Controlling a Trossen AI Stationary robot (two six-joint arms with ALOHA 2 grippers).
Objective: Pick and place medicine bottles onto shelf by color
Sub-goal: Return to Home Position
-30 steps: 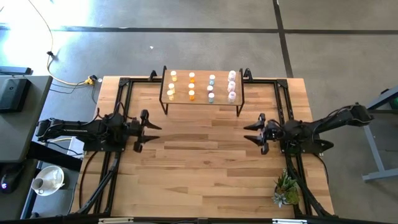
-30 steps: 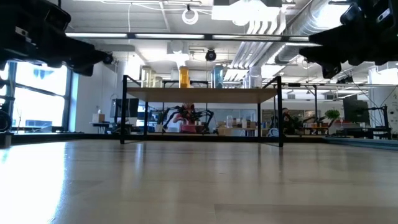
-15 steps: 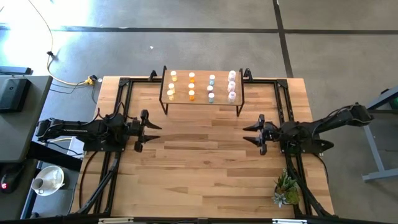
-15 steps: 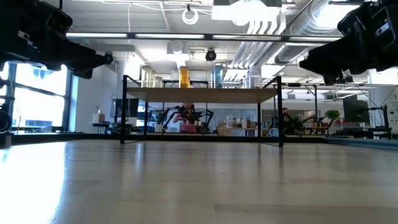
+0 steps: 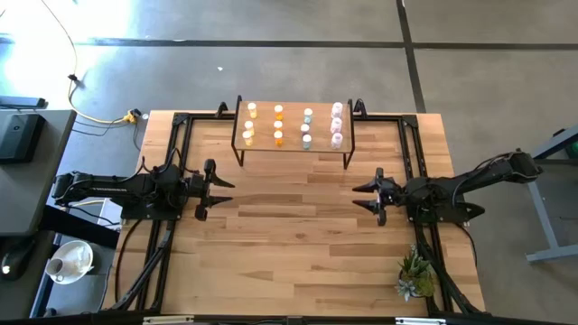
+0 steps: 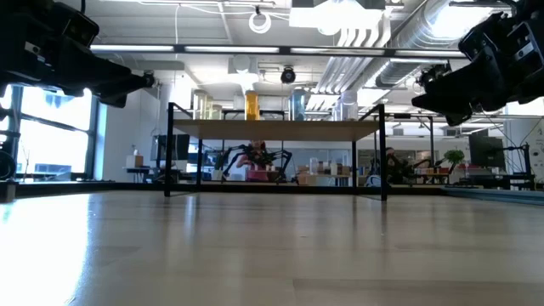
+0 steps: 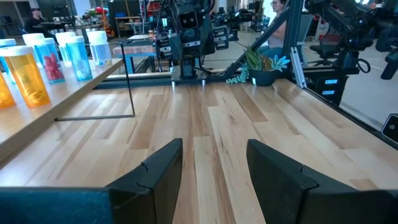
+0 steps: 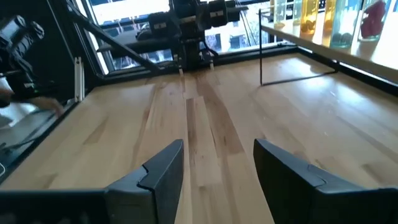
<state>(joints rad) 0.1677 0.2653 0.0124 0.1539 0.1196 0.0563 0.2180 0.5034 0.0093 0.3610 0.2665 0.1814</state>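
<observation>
The shelf (image 5: 293, 137) stands at the middle of the table's far edge on thin black legs. Medicine bottles stand upright on it in columns by colour: yellowish (image 5: 250, 122), orange (image 5: 278, 125), blue (image 5: 307, 127) and pink (image 5: 337, 125). My left gripper (image 5: 221, 189) is open and empty above the table's left side, pointing right. My right gripper (image 5: 361, 196) is open and empty above the right side, pointing left. Both are nearer than the shelf. The left wrist view shows the shelf's edge (image 7: 56, 102) with an orange bottle (image 7: 28, 74). The right wrist view shows the shelf (image 8: 348, 56).
A small potted plant (image 5: 415, 275) stands near the table's front right corner. Black frame rails (image 5: 181, 135) run along the table's left and right sides. Bare wood (image 5: 289, 235) lies between the two grippers and toward the near edge.
My right gripper has come down a little above the table's right side and stays open and empty.
</observation>
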